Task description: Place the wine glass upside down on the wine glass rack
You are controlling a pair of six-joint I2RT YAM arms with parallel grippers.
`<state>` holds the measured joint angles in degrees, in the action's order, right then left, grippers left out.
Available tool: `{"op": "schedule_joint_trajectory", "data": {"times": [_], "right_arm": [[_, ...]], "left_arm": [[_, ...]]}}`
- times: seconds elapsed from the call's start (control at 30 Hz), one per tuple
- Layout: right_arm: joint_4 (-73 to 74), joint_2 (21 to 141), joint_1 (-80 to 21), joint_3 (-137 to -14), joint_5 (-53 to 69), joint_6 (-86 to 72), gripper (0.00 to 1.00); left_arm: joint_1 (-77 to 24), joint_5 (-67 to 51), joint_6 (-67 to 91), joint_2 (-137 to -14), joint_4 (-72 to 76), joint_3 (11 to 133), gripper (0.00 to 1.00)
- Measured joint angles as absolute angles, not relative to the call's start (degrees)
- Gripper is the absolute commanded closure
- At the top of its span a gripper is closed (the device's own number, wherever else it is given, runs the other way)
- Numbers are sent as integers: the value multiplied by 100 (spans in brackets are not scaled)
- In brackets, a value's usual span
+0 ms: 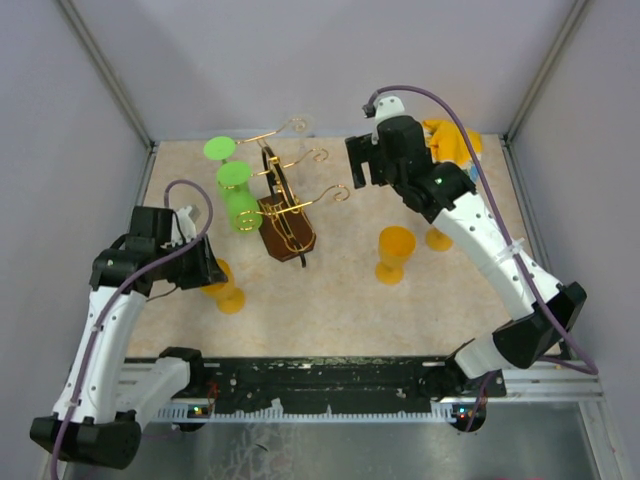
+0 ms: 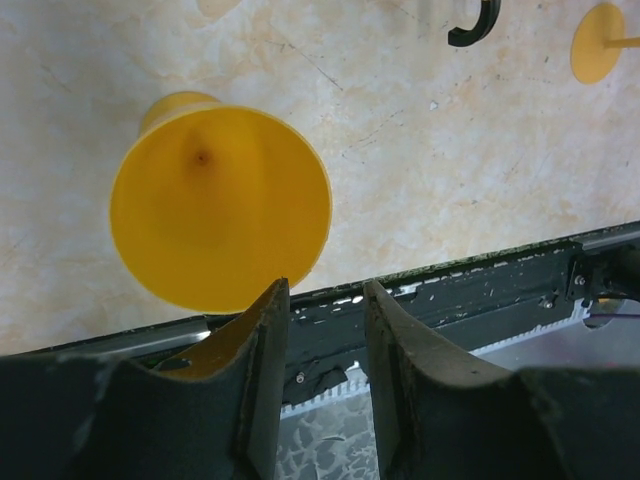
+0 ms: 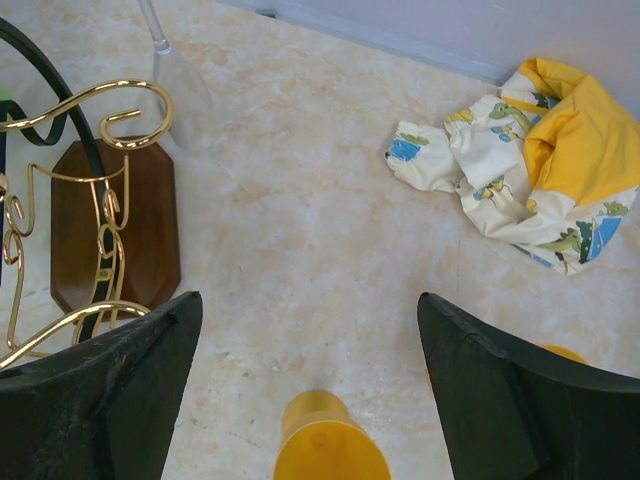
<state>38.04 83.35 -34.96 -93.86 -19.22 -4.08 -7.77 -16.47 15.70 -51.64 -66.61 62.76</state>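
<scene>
The wine glass rack (image 1: 287,228), gold wire on a brown base, stands left of centre; it also shows in the right wrist view (image 3: 115,220). Green glasses (image 1: 236,178) hang on its left arms. A yellow wine glass (image 1: 228,294) stands upright by my left gripper (image 1: 210,268). In the left wrist view its mouth (image 2: 220,205) sits just beyond the left fingertip, outside the gap. My left gripper (image 2: 325,300) is partly open and empty. My right gripper (image 1: 360,165) hovers wide open right of the rack, with nothing between its fingers (image 3: 310,300).
A second yellow glass (image 1: 393,252) stands upright at centre right, also below the right gripper (image 3: 330,450). A third yellow glass (image 1: 438,238) is partly hidden by the right arm. A yellow patterned cloth (image 3: 530,160) lies at the back right corner. The black front rail (image 2: 470,290) runs along the table's near edge, in front of the left gripper.
</scene>
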Motion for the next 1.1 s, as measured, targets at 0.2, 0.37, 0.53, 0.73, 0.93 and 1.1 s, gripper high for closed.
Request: {"op": "schedule_joint_trajectory", "data": {"times": [0.2,0.37,0.53,0.73,0.93,1.1], "right_arm": [[3739,8377,-3461,-9384,-1918,-397,11],[3728,8385,-3457,-9380,-1918,-349,11],[3680,8385,-3433,-9376,-1920,-314,11],[3612,8385,-3426,-9376,-1922,-298,11],[3601,8385,-3422,-9373,-1920,-276,11],[3601,8385,-3420,-9373,-1920,-259,11]], "left_arm": [[-886,-1474,1673,-5284,-6377,6027,58],[-1002,-1280,1761,-5433,-6075,5924,58],[-1203,-1098,1865,-5699,-5881,5850,58],[-1417,-808,1979,-5811,-5787,5789,74],[-1481,-530,2056,-5828,-5697,5752,99],[-1503,-266,2075,-5828,-5594,5756,100]]}}
